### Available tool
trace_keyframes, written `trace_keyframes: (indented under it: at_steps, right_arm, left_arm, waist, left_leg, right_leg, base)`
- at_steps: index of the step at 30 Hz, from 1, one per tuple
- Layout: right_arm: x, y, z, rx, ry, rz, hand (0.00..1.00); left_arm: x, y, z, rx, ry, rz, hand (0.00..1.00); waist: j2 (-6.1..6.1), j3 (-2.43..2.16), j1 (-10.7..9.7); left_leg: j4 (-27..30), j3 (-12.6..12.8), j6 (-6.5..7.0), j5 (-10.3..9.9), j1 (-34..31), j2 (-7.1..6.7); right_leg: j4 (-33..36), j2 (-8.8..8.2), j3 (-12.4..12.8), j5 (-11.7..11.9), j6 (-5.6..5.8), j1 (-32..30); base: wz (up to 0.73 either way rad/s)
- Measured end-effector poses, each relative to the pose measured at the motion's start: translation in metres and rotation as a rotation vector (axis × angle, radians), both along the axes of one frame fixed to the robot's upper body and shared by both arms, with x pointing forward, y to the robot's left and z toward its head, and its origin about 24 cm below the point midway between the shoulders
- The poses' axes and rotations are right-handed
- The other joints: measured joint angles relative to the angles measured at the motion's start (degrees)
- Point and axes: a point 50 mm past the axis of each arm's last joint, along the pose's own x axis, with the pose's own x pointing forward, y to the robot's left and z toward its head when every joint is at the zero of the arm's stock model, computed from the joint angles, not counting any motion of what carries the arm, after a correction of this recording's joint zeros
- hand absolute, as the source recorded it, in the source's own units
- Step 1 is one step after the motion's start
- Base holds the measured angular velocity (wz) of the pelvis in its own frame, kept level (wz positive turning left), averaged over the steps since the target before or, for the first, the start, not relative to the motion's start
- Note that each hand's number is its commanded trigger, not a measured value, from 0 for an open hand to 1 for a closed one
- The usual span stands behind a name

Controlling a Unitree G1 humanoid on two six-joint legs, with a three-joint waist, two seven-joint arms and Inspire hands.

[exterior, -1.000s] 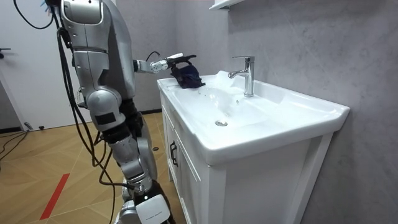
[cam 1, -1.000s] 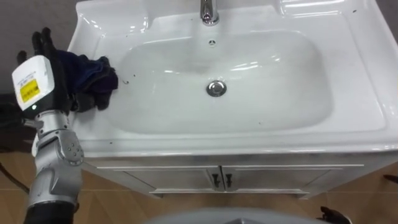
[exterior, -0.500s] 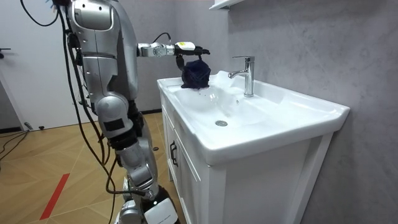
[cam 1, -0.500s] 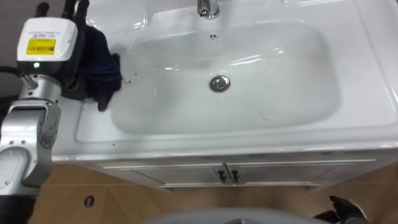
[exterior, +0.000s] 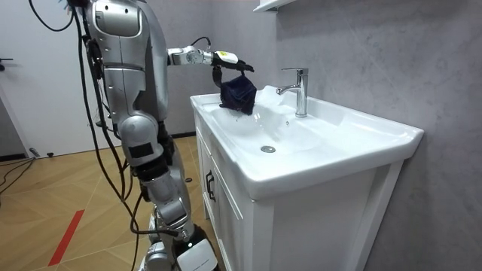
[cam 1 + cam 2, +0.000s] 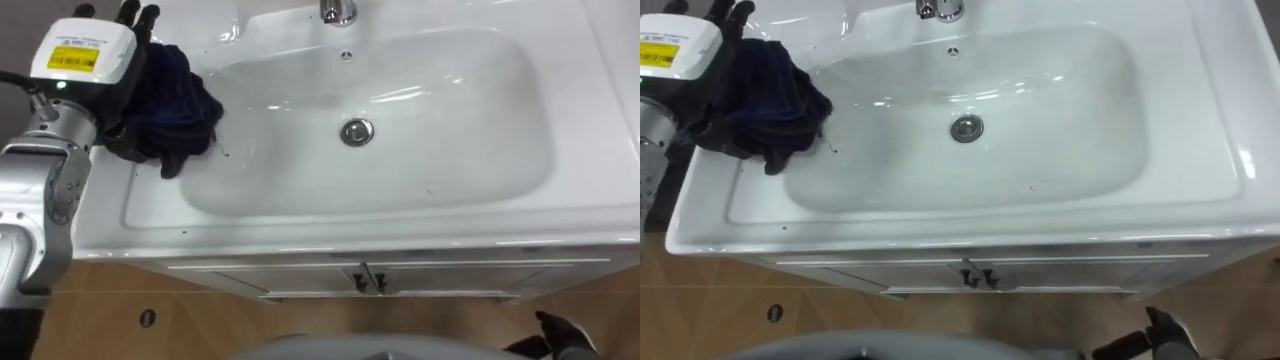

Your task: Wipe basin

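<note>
At the far left, the left hand [image 6: 118, 100] curls round a dark blue cloth [image 6: 178, 105] hanging over the basin's [image 6: 400, 195] left rim. Dark specks [image 6: 184, 232] remain, so the wiping seems barely begun. At the near right, the right hand [image 6: 560, 333] hangs low; I cannot tell its state.

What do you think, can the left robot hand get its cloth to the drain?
Probably yes. The left robot hand holds the cloth above the left edge of the basin, and nothing seems to lie between it and the drain.
</note>
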Motion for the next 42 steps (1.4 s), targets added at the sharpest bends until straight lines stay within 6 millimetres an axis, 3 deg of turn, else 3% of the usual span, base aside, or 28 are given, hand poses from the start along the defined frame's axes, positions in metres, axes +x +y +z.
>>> trace_keyframes:
  at_steps: [2, 11, 17, 22, 32, 35, 42]
  right_arm:
    - [-0.001, 0.000, 0.000, 0.000, 0.004, -0.003, 0.00]
    - [-0.009, 0.003, -0.002, -0.031, -0.001, -0.036, 0.00]
    - [-0.028, 0.004, -0.004, -0.069, 0.047, -0.065, 0.00]
    - [-0.033, 0.007, -0.005, -0.070, 0.068, -0.070, 0.00]
    - [-0.035, 0.009, -0.005, -0.069, 0.065, -0.084, 0.00]
    - [-0.039, 0.011, -0.006, -0.076, 0.072, -0.091, 0.00]
    - [-0.042, 0.010, -0.005, -0.094, 0.080, -0.097, 0.00]
  left_arm:
    - [0.000, 0.000, 0.000, 0.000, 0.003, 0.001, 0.00]
    - [-0.001, 0.020, 0.007, -0.002, -0.108, 0.073, 0.00]
    - [-0.007, 0.049, 0.012, -0.037, -0.351, 0.204, 0.00]
    - [-0.017, 0.061, 0.014, -0.147, -0.566, 0.292, 0.00]
    - [-0.023, 0.064, 0.015, -0.244, -0.737, 0.346, 0.00]
    - [-0.025, 0.063, 0.013, -0.309, -0.784, 0.366, 0.00]
    - [-0.039, 0.078, 0.019, -0.569, -1.026, 0.460, 0.00]
  waist:
    - [-0.16, -0.14, 0.3]
    - [-0.70, 0.17, 1.6]
    - [-1.56, 0.03, 2.9]
    - [-2.17, -0.33, 2.9]
    - [-2.01, -0.67, 2.9]
    - [-2.15, -0.43, 2.9]
    - [-1.62, -0.50, 3.6]
  left_leg:
    - [0.0, 0.0, 0.00, 0.0, 0.1, 0.01]
    - [0.2, -0.1, 0.00, 0.0, 0.6, 0.11]
    - [0.0, 0.1, 0.00, 0.0, 1.0, 0.12]
    - [-0.1, 0.1, 0.00, 0.0, 1.2, 0.10]
    - [0.0, 0.1, 0.00, 0.0, 1.4, 0.08]
    - [-0.1, 0.1, 0.00, 0.0, 2.0, 0.05]
    - [-0.1, 0.0, 0.00, 0.0, 2.0, 0.00]
  right_leg:
    - [0.1, 0.01, 0.0, 0.0, 0.00, 0.1]
    - [0.2, 0.10, -0.2, 0.0, -0.04, 0.9]
    - [0.1, 0.13, 0.0, 0.0, -0.01, 1.0]
    - [0.1, 0.13, -0.1, 0.0, -0.01, 1.2]
    - [0.0, 0.12, -0.2, 0.0, -0.01, 1.6]
    - [0.0, 0.10, -0.2, -0.1, 0.02, 2.2]
    - [0.1, 0.08, 0.1, -0.2, 0.03, 2.1]
  base:
    - [0.00]
    - [0.00]
    - [-0.01]
    - [0.00]
    - [0.00]
    - [0.00]
    - [-0.01]
